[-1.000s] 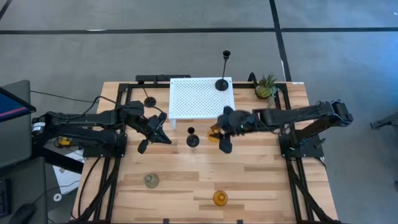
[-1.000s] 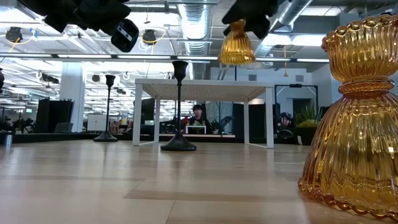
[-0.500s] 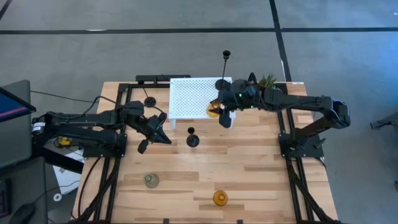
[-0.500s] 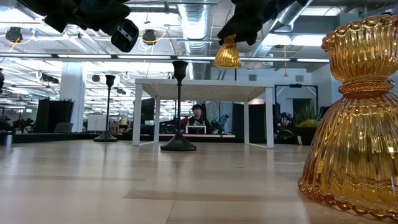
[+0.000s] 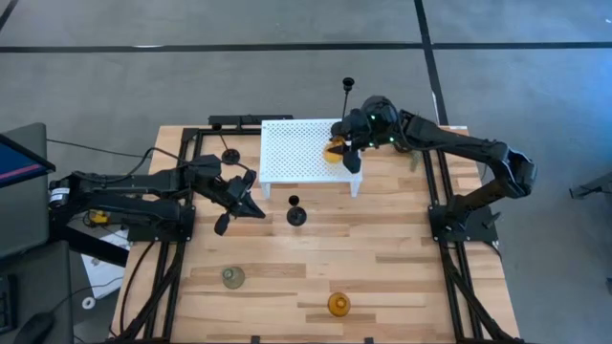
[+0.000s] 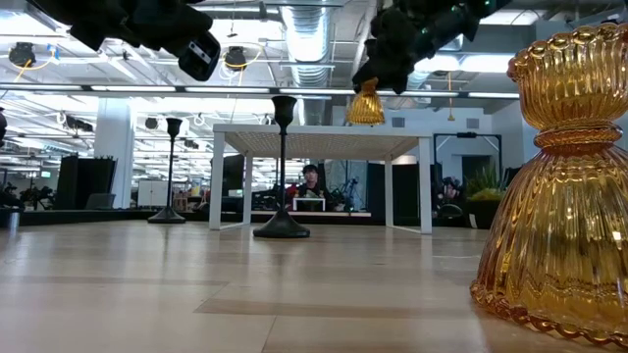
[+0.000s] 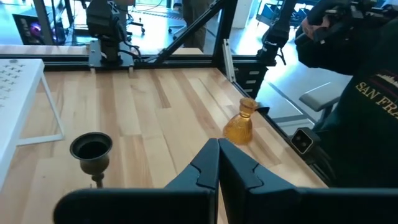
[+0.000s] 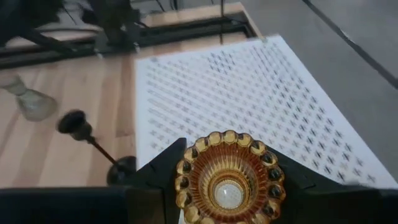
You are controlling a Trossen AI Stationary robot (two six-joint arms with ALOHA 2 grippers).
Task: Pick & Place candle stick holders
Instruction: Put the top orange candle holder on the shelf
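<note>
The squat ribbed amber glass candle holder [image 5: 334, 150] is gripped upright by the right gripper [image 5: 345, 149], directly above the white perforated stand [image 5: 296, 148], at twelve o'clock on the table; the placement is straight down.

Your wooden table [image 5: 382, 258] stands on a grey floor [image 5: 143, 76] crossed by dark tape lines [image 5: 191, 47]. Beyond it, you look into an open workshop: exposed ceiling ducts [image 6: 306, 29], strip lights [image 6: 118, 90], white columns [image 6: 114, 147], and a person [image 6: 312, 182] seated at a distant desk.
</note>
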